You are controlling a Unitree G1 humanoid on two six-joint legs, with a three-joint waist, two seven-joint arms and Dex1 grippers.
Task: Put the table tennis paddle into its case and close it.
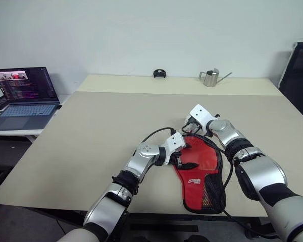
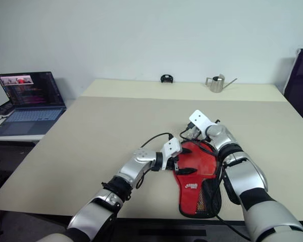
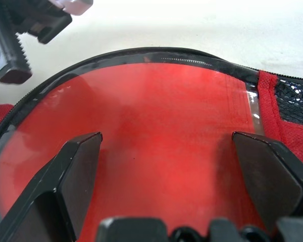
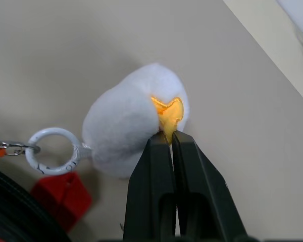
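I see the case [image 1: 199, 174] lying flat near the front edge of the pale matte table [image 1: 101, 126], red fabric face up, paddle-shaped, with a white logo and a black mesh pocket [image 1: 210, 194] toward its narrow end. A black zipper edging runs round the rim. Through my left wrist view a smooth red surface shows under a glossy clear panel; I cannot tell whether that is the paddle's rubber.

My left gripper [image 1: 186, 160] rests over the round part of the case, black fingers [image 3: 81, 166] spread wide on the red surface, holding nothing.

My right gripper [image 1: 190, 126] sits at the far rim of the case, jaws pinched tight on a small yellow tab of a fluffy white pompom charm [image 4: 134, 126]. The charm hangs from a white ring [image 4: 53, 150] clipped toward the zipper.

Further off: an open laptop [image 1: 25, 96] on a side table, a steel watering can [image 1: 211, 77], a small black object [image 1: 159, 73].
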